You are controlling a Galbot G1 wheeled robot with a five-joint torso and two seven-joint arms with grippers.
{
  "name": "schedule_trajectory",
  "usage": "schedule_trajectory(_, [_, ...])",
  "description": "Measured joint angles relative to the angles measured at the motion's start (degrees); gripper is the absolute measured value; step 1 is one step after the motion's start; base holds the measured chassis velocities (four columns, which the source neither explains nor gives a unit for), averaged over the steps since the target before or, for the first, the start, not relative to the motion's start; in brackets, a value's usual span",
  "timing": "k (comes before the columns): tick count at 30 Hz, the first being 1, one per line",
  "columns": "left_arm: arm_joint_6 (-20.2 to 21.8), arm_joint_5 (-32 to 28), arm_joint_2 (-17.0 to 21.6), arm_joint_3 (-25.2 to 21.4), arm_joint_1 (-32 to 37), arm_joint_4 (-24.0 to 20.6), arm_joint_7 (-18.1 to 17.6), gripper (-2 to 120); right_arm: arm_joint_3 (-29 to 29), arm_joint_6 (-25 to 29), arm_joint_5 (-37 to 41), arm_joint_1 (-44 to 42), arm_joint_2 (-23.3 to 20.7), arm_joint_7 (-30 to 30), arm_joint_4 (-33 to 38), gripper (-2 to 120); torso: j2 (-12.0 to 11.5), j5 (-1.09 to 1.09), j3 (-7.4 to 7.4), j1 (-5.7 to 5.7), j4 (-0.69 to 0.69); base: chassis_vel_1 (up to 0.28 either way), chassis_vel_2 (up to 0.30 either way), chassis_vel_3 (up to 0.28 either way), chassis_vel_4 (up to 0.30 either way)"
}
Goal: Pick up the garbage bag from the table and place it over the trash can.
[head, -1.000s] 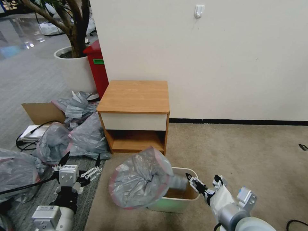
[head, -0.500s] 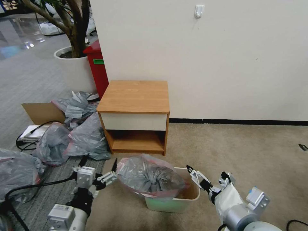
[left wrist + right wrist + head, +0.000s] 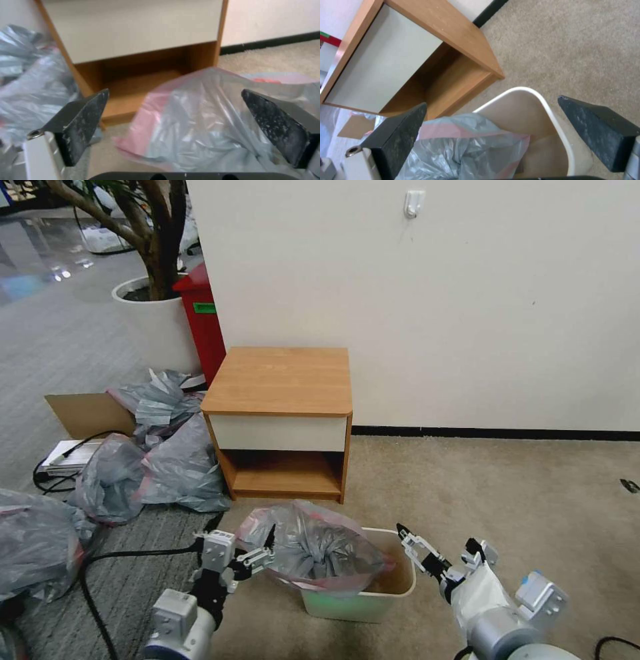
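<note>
My left gripper: fingers spread wide, empty, at the garbage bag's left edge
My right gripper: agape, empty, beside the trash can
Garbage bag: crumpled, draped over the can's left part, before the table

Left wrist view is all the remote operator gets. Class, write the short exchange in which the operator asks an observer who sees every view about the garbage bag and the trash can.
Operator: My left gripper faces the garbage bag, fingers open. Is the trash can under the bag?
Observer: Yes. The bag lies bunched over the left part of the trash can; the right part of the can's opening is uncovered.
Operator: Where is the other arm?
Observer: The right gripper hovers at the can's right side, fingers open, holding nothing.
</note>
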Motion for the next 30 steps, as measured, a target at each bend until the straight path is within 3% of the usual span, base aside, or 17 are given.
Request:
schedule_trajectory(7, [4.68,-1.47,0.46,2.82,-3.24,2.03,-0.26,74,-1.20,1.28,-2.49,0.27,0.29,-0.17,-0.07,100,0.00,0.00,0.00,0.00,0.00,0.000,0.000,0.000,0.000])
schedule_trajectory(15, [7.42,-1.67,-0.82,6.21,-3.90,4.90,-2.56,73,-1.21,2.34,-3.92,0.22,0.22,-0.22,-0.13,100,0.00,0.00,0.00,0.00,0.00,0.000,0.000,0.000,0.000])
schedule_trajectory(30, [7.33,-1.61,-1.47,9.19,-6.04,8.50,-3.03,70,-0.87,2.92,-5.15,-0.45,0.91,-0.23,-0.18,100,0.00,0.00,0.00,0.00,0.00,0.000,0.000,0.000,0.000])
